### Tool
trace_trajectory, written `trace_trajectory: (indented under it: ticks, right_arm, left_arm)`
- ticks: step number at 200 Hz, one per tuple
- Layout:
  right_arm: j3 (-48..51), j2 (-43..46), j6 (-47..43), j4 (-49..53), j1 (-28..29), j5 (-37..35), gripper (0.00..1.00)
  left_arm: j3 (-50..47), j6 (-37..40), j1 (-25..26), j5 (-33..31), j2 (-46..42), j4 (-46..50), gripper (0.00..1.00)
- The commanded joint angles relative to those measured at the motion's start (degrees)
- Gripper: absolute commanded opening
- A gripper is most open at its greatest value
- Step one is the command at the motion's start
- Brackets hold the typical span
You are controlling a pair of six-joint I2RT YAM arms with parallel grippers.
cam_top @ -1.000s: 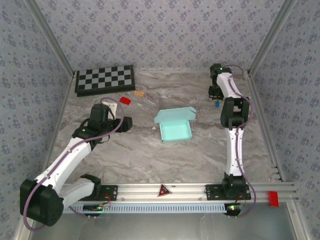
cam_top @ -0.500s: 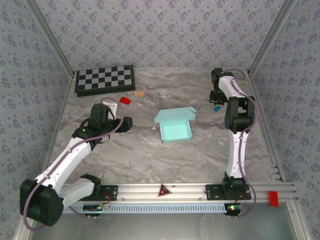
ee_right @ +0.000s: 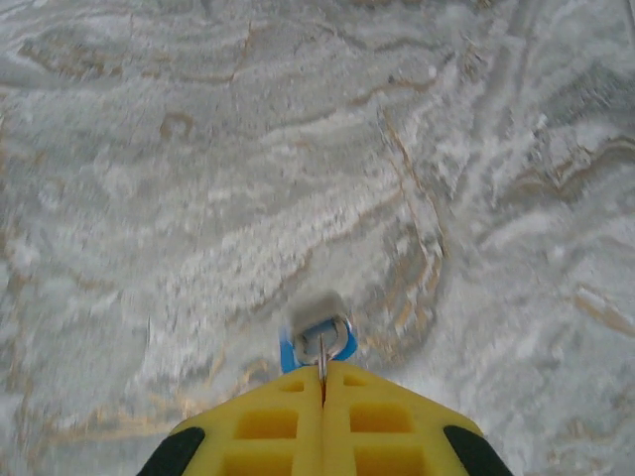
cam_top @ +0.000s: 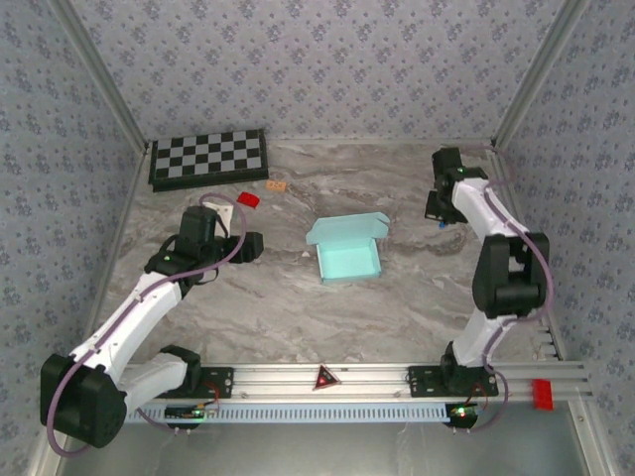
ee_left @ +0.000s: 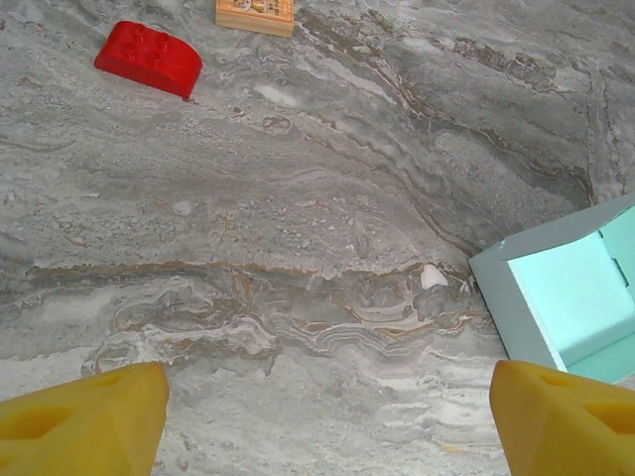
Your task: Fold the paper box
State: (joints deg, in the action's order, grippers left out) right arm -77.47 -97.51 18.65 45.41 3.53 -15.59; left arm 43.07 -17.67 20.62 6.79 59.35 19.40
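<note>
Seen from above, the left claw (ee_left: 332, 421) stands wide apart above the counter (ee_left: 298, 198), with the paper box (cam_top: 347, 253) at its 3 o'clock, untouched. The right claw (ee_right: 322, 382) is pressed together, a small blue piece (ee_right: 317, 337) at its tip, and the box lies well off at 8 o'clock. I'd say the lid (cam_top: 345, 228) wants closing next, and a claw must reach it first.

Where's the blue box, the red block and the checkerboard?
paper box (cam_top: 349, 262), top view, on its inside floor.
red block (ee_left: 149, 59), left wrist view, on its top face.
checkerboard (cam_top: 208, 157), top view, on the middle of the board.
</note>
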Motion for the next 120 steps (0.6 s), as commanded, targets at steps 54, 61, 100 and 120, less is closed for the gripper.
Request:
trace_trajectory:
  ticks: [54, 61, 100, 120]
  right_arm:
    - [15.45, 23.57, -0.12, 2.18, 3.21, 7.60, 0.00]
    - [16.28, 25.37, -0.39, 2.02, 3.49, 9.86, 0.00]
    - [21.54, 32.28, -3.11, -2.84, 7.23, 21.74, 0.00]
    - [23.26, 33.11, -3.08, -5.16, 11.21, 22.79, 0.00]
  left_arm:
    - [0.88, -0.36, -0.32, -0.15, 1.28, -1.38, 0.84]
    - [1.05, -0.28, -0.34, -0.22, 1.44, -1.54, 0.84]
    - [1.64, -0.34, -0.32, -0.27, 2.60, -2.09, 0.84]
    - [1.75, -0.54, -0.32, -0.34, 2.79, -2.32, 0.84]
